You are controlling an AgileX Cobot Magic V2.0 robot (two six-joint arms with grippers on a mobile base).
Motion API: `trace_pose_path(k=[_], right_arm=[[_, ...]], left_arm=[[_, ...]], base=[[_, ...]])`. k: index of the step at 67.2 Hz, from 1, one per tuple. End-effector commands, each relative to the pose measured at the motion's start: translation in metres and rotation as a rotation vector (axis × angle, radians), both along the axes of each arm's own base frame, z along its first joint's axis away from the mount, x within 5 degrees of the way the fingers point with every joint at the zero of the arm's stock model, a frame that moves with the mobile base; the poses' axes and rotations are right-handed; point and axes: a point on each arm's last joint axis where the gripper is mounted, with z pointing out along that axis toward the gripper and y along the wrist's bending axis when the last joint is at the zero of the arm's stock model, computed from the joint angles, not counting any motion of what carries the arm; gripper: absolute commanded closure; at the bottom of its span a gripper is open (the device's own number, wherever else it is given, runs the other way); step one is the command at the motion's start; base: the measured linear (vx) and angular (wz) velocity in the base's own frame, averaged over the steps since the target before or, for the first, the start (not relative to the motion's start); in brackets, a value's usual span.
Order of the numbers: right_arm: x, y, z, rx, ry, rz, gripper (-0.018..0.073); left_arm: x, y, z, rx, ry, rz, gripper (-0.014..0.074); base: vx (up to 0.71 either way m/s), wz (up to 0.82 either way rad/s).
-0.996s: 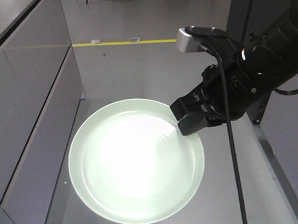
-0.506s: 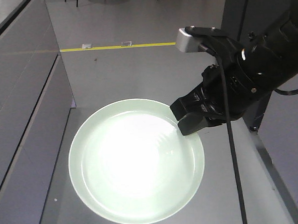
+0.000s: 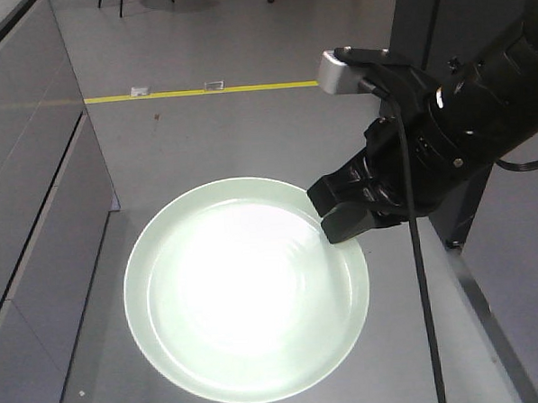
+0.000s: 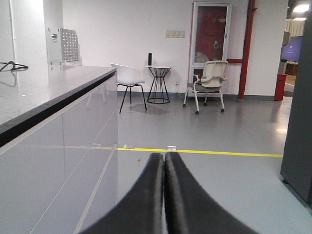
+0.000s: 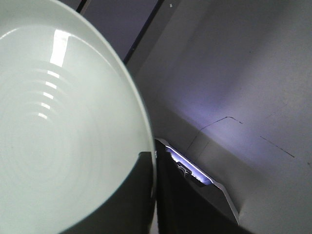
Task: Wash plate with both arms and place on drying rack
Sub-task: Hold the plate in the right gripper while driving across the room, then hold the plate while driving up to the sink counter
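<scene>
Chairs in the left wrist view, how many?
2. A white chair left of the small round table, a beige office chair right of it. More could be hidden behind the counter.

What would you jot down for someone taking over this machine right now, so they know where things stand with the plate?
Right tool: shut on the rim of the plate, holding it steeply tilted in the air above the floor, beside a grey cabinet.
Left tool: shut, empty, no plate in its view.
Drying rack: not in any view.
Done: plate is picked up; whether it is washed cannot be told.
Left: set the plate on the rack.
</scene>
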Motion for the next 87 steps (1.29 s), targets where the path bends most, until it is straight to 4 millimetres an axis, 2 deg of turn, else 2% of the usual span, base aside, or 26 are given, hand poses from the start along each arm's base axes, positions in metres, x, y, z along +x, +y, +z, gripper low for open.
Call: trace_pose_path(k=[1,36,87], right_arm=[[-0.0117,-0.0028,0.0187,0.041,-0.032,0.019,0.0564],[-0.0117,-0.0028,0.0187,0.041,-0.032,0.019,0.0564],[-0.0117,-0.0028,0.0187,0.041,-0.032,0.019,0.0564]], left_arm=[[-0.0039,-0.0002,0.0168,-0.003,-0.117,-0.003,0.0603],[-0.0039,-0.0002,0.0168,-0.003,-0.117,-0.003,0.0603],[-0.0039,-0.0002,0.0168,-0.003,-0.117,-0.003,0.0603]], base=[[0.17,-0.07],[0.15,-0.12],[0.1,-0.28]])
